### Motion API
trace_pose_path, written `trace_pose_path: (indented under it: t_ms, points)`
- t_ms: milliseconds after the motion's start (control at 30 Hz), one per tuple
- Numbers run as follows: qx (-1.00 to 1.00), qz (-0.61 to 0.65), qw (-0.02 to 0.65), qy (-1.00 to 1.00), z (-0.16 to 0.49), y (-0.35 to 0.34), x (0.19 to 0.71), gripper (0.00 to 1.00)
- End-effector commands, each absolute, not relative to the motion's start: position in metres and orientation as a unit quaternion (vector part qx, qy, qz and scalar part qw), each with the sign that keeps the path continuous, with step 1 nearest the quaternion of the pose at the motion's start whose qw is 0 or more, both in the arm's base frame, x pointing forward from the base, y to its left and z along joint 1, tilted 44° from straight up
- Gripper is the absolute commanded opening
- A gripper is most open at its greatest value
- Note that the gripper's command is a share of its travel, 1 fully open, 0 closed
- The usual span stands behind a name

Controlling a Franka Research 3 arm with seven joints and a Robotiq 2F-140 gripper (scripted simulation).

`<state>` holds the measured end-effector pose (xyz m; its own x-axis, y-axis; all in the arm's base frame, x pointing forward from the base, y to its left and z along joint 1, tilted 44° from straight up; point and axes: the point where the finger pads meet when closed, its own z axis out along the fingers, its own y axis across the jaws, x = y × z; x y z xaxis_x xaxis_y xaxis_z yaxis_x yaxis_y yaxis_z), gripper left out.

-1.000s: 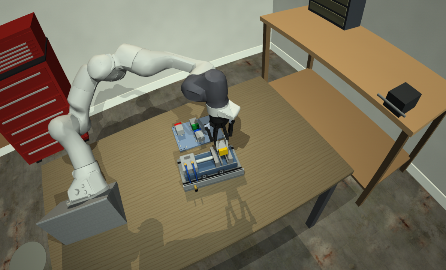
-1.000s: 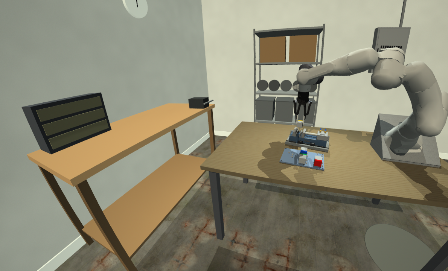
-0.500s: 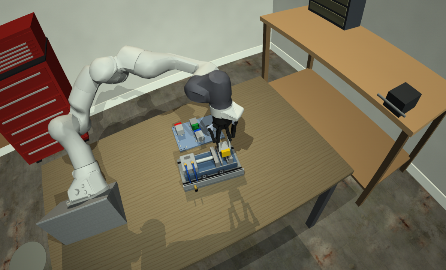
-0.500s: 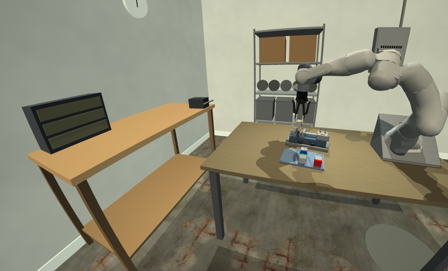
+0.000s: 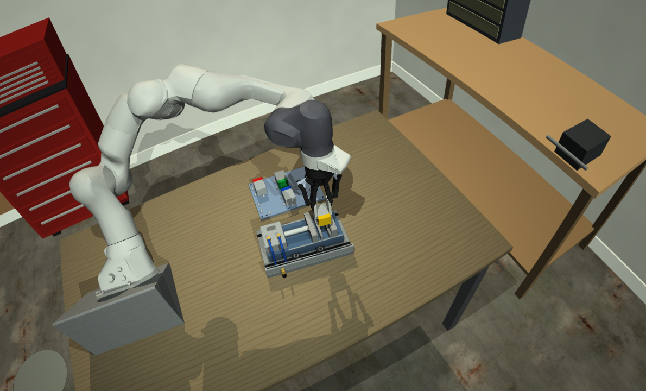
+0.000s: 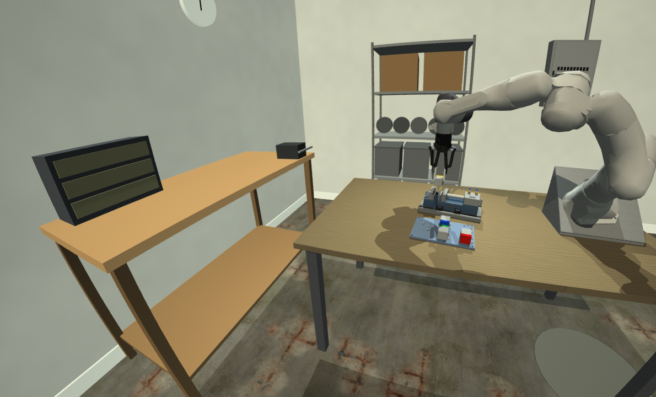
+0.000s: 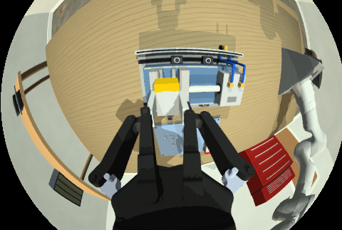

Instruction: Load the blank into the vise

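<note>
My gripper [image 5: 322,208] [image 6: 439,175] [image 7: 167,106] is shut on the yellow-ended blank [image 5: 324,220] [image 6: 439,181] [image 7: 167,86], one finger on each long side. The blank hangs above the milling vise [image 5: 293,245] [image 6: 456,203] [image 7: 203,97], over the gap between the fixed jaw [image 7: 153,75] and the movable jaw [image 7: 184,80]. Its yellow end points away from the infeed plate [image 5: 270,209] [image 6: 421,227] [image 7: 169,150]. In the wrist view it covers parts of the gap and the low bars. I cannot make out the work stop.
On the infeed plate stand a red-ended blank [image 5: 260,187] [image 6: 464,237], a green-ended blank [image 5: 282,183] and a blue-ended blank [image 5: 289,196]. Blue hoses [image 5: 272,252] [image 7: 233,71] rise at the vise's other end block [image 5: 270,232] [image 7: 229,92]. Short pins stand on the plate.
</note>
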<state>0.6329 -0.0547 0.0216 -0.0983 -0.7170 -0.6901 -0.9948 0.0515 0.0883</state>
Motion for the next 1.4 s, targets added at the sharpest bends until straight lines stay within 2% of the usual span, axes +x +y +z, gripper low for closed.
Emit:
trace_pose_path:
  t_ms: [0,1367]
  points:
    - [-0.626,0.284,0.242,0.685,0.0223,-0.0573,0.6337,0.00]
    - [-0.626,0.284,0.242,0.685,0.0271,-0.0509,0.6300,0.00]
